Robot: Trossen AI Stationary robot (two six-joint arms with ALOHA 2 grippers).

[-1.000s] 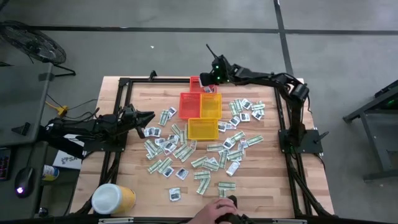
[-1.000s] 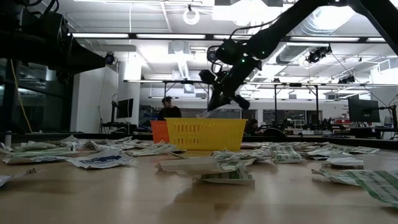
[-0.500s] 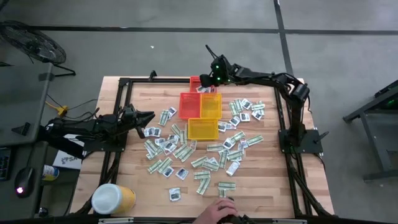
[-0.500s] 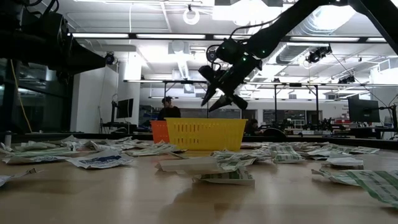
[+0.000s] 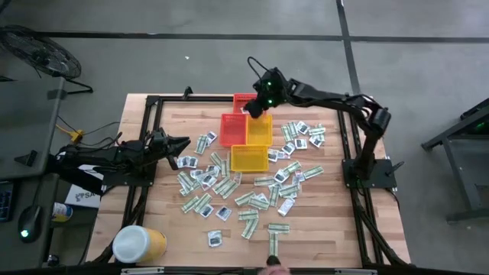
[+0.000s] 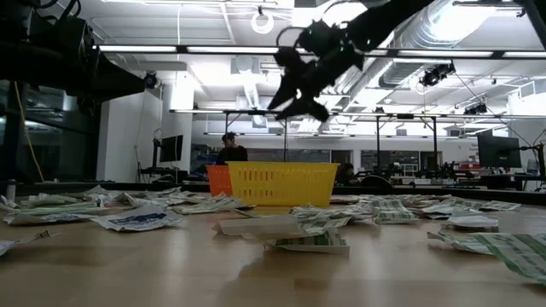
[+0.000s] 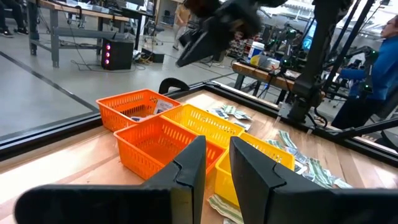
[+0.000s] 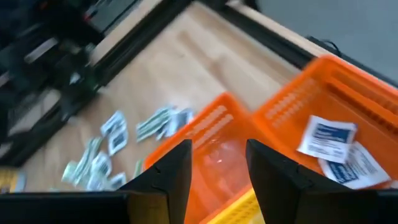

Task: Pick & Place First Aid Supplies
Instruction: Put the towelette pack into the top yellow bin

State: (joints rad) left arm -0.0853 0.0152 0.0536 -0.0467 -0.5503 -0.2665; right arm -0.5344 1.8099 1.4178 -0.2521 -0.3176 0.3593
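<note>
At the bottom of the high view, a few of the first aid supplies (image 5: pixel 273 229) lie singly on the bare bench (image 5: pixel 328 229): green-and-white strips and white squares (image 5: pixel 215 239) with dark blue marks. Above them, through the middle of the frame, most of the packets are heaped loosely, many overlapping, and spread to both sides of the nearest yellow basket (image 5: pixel 249 158).

At centre left, the left hand (image 5: pixel 182 143) waits well above the bench beside the pile. Its fingers are narrow, with a slim gap and nothing between them.

Behind the yellow basket sit an orange basket (image 5: pixel 231 127) and a 2nd yellow basket (image 5: pixel 259 130), side by side. The red basket (image 5: pixel 243 100) is farthest, near the top edge of the bench. White squares with blue print (image 8: pixel 326 138) already lie in it.

The right hand (image 5: pixel 254 107) hangs in the air above the far baskets, clear of their rims in the low view. Its fingers are part open and hold nothing.

This looks like the end of 1 delivery: a packet dropped into the far basket, the hand empty above it. Dozens of packets lie outside the baskets, so the task seems early.

The next move calls for the right hand to travel to the pile at centre right and pick 1 packet. A lone packet at the fringe would suit better than an overlapped one. The packets are flat, so the fingers must come nearly onto the wood and close on an edge. The packet's kind should then be matched to its basket.
</note>
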